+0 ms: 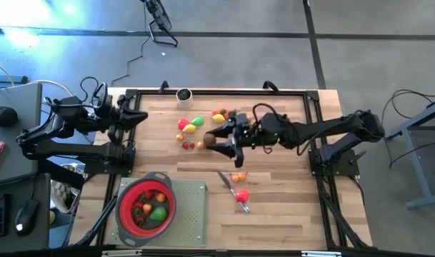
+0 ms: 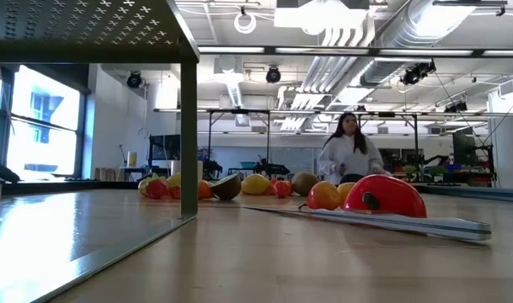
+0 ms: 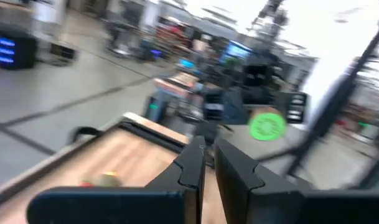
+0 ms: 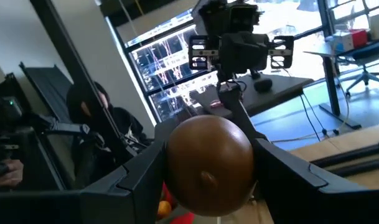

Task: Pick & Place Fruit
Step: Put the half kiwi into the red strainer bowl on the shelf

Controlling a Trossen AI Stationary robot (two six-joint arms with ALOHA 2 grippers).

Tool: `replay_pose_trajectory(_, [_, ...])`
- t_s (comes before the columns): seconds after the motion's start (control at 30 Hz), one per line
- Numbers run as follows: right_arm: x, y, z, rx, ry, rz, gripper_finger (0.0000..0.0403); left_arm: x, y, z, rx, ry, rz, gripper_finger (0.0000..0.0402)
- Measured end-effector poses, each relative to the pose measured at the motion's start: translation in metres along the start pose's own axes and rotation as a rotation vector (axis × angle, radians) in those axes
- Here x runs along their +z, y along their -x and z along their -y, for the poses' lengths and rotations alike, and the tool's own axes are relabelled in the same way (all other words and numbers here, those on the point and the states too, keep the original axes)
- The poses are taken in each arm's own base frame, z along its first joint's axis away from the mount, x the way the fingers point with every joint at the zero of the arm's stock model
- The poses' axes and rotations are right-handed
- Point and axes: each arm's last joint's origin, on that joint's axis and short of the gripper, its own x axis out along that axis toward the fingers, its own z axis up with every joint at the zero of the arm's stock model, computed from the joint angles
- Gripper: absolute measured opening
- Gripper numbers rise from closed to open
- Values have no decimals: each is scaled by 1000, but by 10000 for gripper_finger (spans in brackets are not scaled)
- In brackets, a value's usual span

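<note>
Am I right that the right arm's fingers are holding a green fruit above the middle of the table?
Not quite: the fruit is brown, not green. The right wrist view shows the right gripper closed on a round brown fruit. In the high view it does hang over the middle of the table.

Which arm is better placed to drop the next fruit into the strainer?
Right. The right gripper is shut on the brown fruit above mid-table, while the left gripper waits shut and empty at the table's left edge, nearer the red strainer.
</note>
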Motion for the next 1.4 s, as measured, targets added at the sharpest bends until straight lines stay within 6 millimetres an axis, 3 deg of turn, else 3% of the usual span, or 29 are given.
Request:
replay_pose_trajectory(0.17, [-7, -12, -10, 12, 51, -12, 212, -2, -5, 2, -73, 140, -51, 32])
replay_pose_trajectory(0.63, [-10, -13, -14, 17, 118, -23, 212, -9, -26, 4, -86, 371, -150, 48])
replay_pose_trajectory(0.8, [-11, -13, -14, 15, 139, -29, 213, -14, -40, 3, -67, 447, -201, 115])
replay_pose_trajectory(1.03, [-11, -13, -14, 15, 166, -30, 213, -19, -60, 3, -17, 717, -248, 246])
replay_pose_trajectory(1.17, [-12, -13, -13, 13, 184, -40, 213, -22, -78, 4, -48, 739, -274, 311])
replay_pose_trajectory(1.4, [-12, -13, -13, 0, 193, -38, 213, -17, -116, 11, -201, 660, -169, 358])
